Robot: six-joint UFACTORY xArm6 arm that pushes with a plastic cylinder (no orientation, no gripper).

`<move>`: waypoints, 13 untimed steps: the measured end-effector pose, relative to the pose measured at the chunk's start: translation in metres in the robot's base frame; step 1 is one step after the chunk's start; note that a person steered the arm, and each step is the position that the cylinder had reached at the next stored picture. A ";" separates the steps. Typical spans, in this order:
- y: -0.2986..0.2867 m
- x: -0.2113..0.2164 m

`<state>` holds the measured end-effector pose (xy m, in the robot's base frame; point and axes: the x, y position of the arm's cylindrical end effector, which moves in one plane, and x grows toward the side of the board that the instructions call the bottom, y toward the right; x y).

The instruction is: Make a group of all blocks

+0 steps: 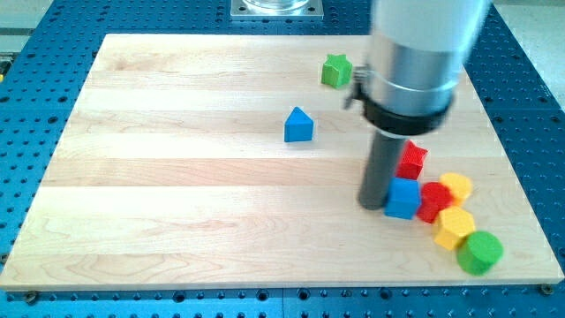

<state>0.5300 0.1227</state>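
We see a pale wooden board [177,203] filling most of the view, made of about 5 glued strips whose grain runs from the view's left to the view's right. Its surface is smooth, evenly lit, and carries only soft shadows. The board rests on a blue metal table [26,79] patterned with a regular grid of small holes, visible as a border along the view's left, right and bottom edges. At the view's top centre we see a grey metal mounting plate [276,8] with a bolt near each visible corner. In the top left corner a light grey strip [19,29] crosses the blue surface.
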 end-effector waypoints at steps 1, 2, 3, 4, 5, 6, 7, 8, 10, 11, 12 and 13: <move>-0.056 -0.026; -0.023 -0.081; 0.018 -0.093; 0.028 -0.055; 0.045 -0.082; 0.151 -0.083; 0.222 -0.019; 0.202 0.064; 0.159 0.088; 0.119 0.089; 0.104 0.088; 0.085 0.088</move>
<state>0.6178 0.2079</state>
